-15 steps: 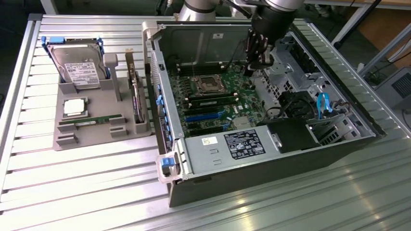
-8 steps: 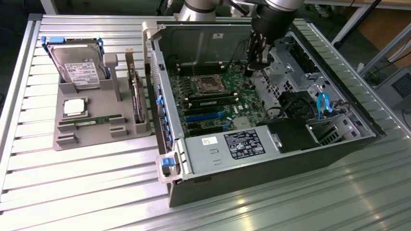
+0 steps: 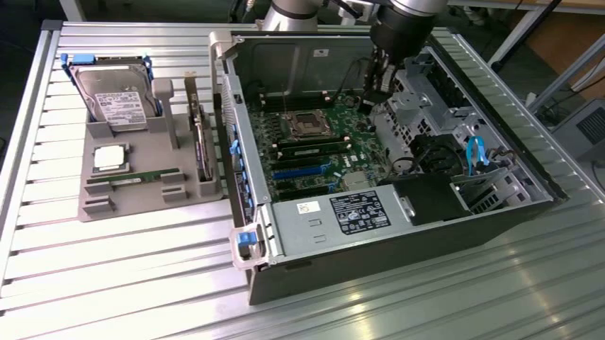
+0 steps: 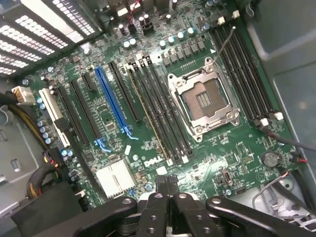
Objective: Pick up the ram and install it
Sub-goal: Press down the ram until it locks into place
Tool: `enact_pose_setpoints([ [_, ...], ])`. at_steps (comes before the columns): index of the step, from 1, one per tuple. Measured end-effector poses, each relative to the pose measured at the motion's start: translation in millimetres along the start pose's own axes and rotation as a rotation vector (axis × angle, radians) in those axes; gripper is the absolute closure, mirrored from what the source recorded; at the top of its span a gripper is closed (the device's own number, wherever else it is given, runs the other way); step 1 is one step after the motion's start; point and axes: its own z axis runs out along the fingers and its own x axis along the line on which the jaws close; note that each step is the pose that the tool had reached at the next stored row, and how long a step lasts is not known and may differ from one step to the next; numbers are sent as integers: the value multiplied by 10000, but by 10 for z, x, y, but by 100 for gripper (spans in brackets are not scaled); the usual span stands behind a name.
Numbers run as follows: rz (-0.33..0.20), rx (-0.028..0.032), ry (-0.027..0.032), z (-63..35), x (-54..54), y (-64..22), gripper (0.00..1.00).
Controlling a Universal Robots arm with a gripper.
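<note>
The arm comes down from the far side of the table [image 3: 113, 269] and reaches steeply into the open computer case [image 3: 397, 241]. Its wrist is nearly vertical over the far right part of the motherboard [image 3: 321, 142]. The gripper [image 3: 375, 95] hangs well above the board, a little to the exterior view's right of the empty processor socket [image 3: 307, 124].

In the wrist view the gripper [image 4: 166, 185] has its black linkages folded in and its two fingers pressed together. The jaws are fully closed, with nothing between them. Below them lie the motherboard [image 4: 148, 123], the open socket [image 4: 205, 101], rows of long black slots and one blue slot [image 4: 111, 98].

The ram [image 3: 140, 175] is well apart from the gripper. It is a thin green stick standing on its long edge in the grey holder [image 3: 142, 205], on the table to the exterior view's left of the case. The hard drive [image 3: 118, 103] sits at the far end of that holder, and the processor chip [image 3: 110, 157] lies between the drive and the ram. A card [image 3: 200, 138] stands on edge along the holder's right side; I cannot tell what kind it is.

The top of the exterior view cuts off the arm's upper links. The fingertips there are dark against the dark drive cage, so their outline is hard to follow. In the wrist view a thin pale edge runs along one slot beside the socket, and I cannot tell whether it is a seated stick.
</note>
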Motion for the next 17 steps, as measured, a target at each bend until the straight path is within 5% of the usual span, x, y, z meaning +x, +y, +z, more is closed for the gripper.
enact_pose_setpoints([
  [8, 1081, -5, 81, 1, 0, 0, 90],
  [17, 2625, -72, 86, 2, 0, 0, 90],
])
